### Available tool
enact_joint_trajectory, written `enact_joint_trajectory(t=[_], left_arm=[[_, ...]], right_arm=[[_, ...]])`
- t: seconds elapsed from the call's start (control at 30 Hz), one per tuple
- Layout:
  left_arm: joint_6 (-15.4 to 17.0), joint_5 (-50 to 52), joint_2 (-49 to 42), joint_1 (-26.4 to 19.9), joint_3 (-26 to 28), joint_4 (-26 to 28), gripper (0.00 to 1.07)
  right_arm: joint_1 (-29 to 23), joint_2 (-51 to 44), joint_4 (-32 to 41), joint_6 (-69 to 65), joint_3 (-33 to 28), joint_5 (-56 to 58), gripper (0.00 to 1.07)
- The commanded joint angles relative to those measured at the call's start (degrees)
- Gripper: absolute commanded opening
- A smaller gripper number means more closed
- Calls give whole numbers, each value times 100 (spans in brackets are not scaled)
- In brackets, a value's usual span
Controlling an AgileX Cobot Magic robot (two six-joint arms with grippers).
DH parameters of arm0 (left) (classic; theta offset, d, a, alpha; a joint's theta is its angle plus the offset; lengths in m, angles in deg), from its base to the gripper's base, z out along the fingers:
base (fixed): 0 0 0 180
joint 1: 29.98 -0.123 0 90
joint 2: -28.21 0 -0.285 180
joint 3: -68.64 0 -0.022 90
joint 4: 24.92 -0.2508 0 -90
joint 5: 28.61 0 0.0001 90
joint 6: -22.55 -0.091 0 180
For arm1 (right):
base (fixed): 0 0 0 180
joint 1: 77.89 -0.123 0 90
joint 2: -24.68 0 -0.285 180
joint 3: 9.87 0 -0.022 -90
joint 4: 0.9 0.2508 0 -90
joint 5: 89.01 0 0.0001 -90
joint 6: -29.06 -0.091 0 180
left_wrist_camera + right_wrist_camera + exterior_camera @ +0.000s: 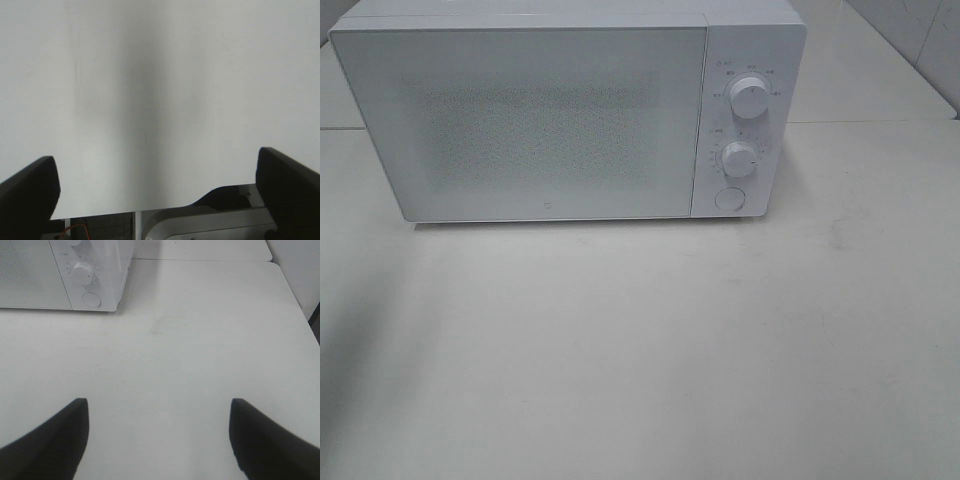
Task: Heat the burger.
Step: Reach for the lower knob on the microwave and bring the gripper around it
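The burger shows in no view. A white microwave stands at the back of the white table with its door shut. Its panel carries two dials and a round button. The microwave's lower dial and button also show in the right wrist view. My left gripper is open and empty over bare table; its dark fingers stand wide apart. My right gripper is open and empty, well in front and to the right of the microwave. Neither gripper shows in the exterior high view.
A seam where a second table joins runs behind the microwave on the right. A tiled wall rises at the back right. The table's edge and part of the robot base show in the left wrist view.
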Motion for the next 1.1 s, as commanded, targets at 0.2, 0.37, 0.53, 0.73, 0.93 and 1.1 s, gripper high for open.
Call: enact_joint_trajectory(t=[0.2,0.37,0.53,0.73,0.93,1.1], left_arm=[[80,23,-1215,-189,-877,-149,101],[80,34,-2017,-189,-1564,-327,101],[80,172,-2934,-189,-2074,-372,101],[80,304,-4120,-189,-2481,-470,101],[80,304,-5397,-178,-2544,-510,101],[86,304,-6136,-178,-2544,-510,101]], right_arm=[[46,-172,-6,74,-17,-40,75],[46,-172,-6,74,-17,-40,75],[46,-172,-6,74,-17,-40,75],[46,-172,-6,74,-17,-40,75],[46,-172,-6,74,-17,-40,75],[46,-172,-6,74,-17,-40,75]])
